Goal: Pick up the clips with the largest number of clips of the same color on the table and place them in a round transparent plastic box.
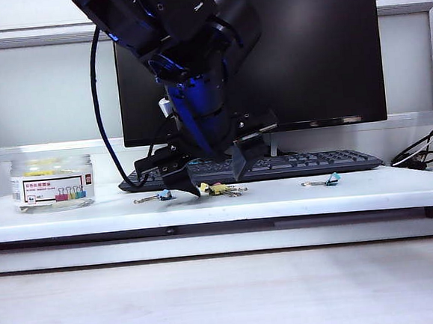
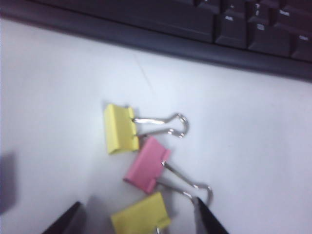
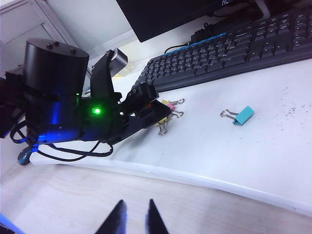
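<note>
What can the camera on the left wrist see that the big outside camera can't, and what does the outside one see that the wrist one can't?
Only the left wrist view shows, close up, two yellow clips with a pink clip between them, and the open jaws of the left gripper on either side of the nearer yellow one.

Only the exterior view shows the round transparent plastic box at the table's left end, the monitor, a blue clip and a teal clip.

Both show the keyboard and the white table.
</note>
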You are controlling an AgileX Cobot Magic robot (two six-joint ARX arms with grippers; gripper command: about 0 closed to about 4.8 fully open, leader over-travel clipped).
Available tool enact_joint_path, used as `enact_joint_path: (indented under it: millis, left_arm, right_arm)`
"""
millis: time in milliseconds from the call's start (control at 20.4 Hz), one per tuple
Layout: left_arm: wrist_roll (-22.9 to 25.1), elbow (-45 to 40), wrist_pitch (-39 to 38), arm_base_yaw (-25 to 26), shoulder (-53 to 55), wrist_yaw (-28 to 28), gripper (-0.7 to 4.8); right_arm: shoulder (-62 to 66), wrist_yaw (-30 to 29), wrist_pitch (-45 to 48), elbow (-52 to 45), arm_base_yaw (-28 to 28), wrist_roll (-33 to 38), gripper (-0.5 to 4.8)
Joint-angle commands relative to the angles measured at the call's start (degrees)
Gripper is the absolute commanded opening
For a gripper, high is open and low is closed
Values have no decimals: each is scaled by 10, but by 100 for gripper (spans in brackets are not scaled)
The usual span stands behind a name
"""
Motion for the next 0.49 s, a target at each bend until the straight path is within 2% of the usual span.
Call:
enact_joint_path:
  millis: [49, 491]
  left_arm:
    - [10, 2, 3, -1, 14, 0, 301]
    - [31, 2, -26, -1, 29, -9, 300]
  right_arm:
    - [-1, 0, 9, 2, 1, 0, 63]
    - [-1, 1, 11, 2, 1, 0, 63]
